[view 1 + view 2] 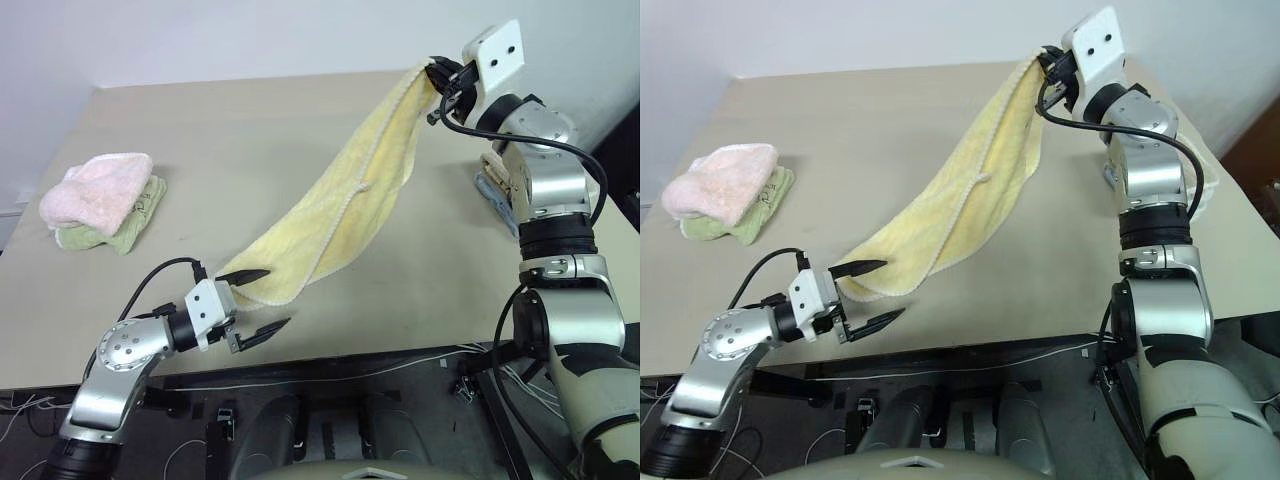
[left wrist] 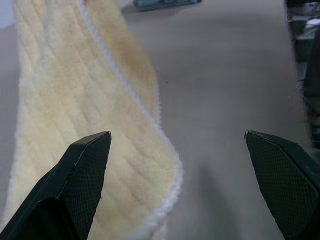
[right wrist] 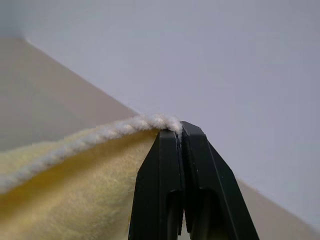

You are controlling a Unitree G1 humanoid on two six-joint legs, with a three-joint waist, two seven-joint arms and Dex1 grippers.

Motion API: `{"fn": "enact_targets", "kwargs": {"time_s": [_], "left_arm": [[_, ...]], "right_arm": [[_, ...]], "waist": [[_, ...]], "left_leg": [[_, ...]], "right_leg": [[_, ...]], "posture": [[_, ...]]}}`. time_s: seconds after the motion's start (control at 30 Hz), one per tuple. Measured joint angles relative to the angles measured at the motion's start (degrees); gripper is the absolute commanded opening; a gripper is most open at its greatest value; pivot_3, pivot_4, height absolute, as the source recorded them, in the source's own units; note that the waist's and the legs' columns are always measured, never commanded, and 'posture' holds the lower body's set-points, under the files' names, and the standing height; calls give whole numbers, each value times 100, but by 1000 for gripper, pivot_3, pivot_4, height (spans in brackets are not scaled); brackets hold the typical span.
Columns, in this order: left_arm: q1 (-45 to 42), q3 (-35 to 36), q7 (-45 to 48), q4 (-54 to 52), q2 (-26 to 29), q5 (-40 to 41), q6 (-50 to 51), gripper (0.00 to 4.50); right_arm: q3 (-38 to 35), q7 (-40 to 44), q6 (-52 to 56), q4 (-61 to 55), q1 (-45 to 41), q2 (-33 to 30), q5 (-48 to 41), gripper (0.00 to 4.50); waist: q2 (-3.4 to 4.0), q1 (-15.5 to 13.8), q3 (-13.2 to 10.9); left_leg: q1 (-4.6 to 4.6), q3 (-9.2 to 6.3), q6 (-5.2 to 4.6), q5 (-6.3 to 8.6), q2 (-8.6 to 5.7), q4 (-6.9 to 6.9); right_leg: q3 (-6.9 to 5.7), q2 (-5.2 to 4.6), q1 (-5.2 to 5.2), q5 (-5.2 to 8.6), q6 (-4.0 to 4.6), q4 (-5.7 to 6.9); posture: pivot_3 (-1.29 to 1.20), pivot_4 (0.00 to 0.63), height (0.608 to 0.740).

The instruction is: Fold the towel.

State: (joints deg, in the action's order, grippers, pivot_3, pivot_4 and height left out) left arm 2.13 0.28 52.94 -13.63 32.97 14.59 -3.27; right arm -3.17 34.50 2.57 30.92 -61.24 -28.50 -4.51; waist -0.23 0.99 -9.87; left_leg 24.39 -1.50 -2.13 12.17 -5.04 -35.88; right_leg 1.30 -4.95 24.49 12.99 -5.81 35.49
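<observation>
Between the left gripper's 2 spread fingers hangs the towel's low end; the right gripper pinches its raised corner. Next, probably: clamp that end.

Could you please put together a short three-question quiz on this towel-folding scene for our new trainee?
1. True or false: the right end effector is shut on a corner of the towel.
2. Which best describes the left end effector? A) shut on the towel B) open, by the towel's low end C) resting on the pink towel
3. Fill in: the pink towel lies on top of a ___ cloth.

Key: 1 true; 2 B; 3 green.
</observation>
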Motion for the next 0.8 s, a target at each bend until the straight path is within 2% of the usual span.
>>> {"fn": "enact_targets", "kwargs": {"time_s": [0.23, 0.57, 0.7, 0.8], "left_arm": [[-313, -199, -114, 523, -70, -276, -124, 4500], [-635, -703, -207, 350, -128, -401, 401, 4500], [-706, -867, -188, 224, 51, -536, 653, 4500], [-768, -907, -210, 291, 200, -738, 771, 3946]], "right_arm": [[-18, 191, 349, -943, 19, 39, -433, 23], [-22, 195, 721, -1508, 145, 37, -590, 23], [-28, 195, 792, -1594, 147, 24, -597, 23], [-53, 194, 849, -1653, 148, -4, -603, 0]], "waist": [[0, -1, 0], [0, -6, 0], [1, 5, 0], [1, 0, 0]], "left_leg": [[1, 0, 0, 0, 0, 1], [1, 0, 0, 0, 0, 0], [1, 0, 0, 0, 0, 2], [1, 0, 0, 0, 0, 3]], "right_leg": [[0, -1, 1, -1, -3, -2], [0, -2, 0, -2, -3, -1], [1, -1, 2, -2, -3, -1], [1, -1, 3, -2, -3, 0]], "posture": [[0, 150, 740], [0, 150, 740], [0, 150, 740], [0, 150, 740]]}}
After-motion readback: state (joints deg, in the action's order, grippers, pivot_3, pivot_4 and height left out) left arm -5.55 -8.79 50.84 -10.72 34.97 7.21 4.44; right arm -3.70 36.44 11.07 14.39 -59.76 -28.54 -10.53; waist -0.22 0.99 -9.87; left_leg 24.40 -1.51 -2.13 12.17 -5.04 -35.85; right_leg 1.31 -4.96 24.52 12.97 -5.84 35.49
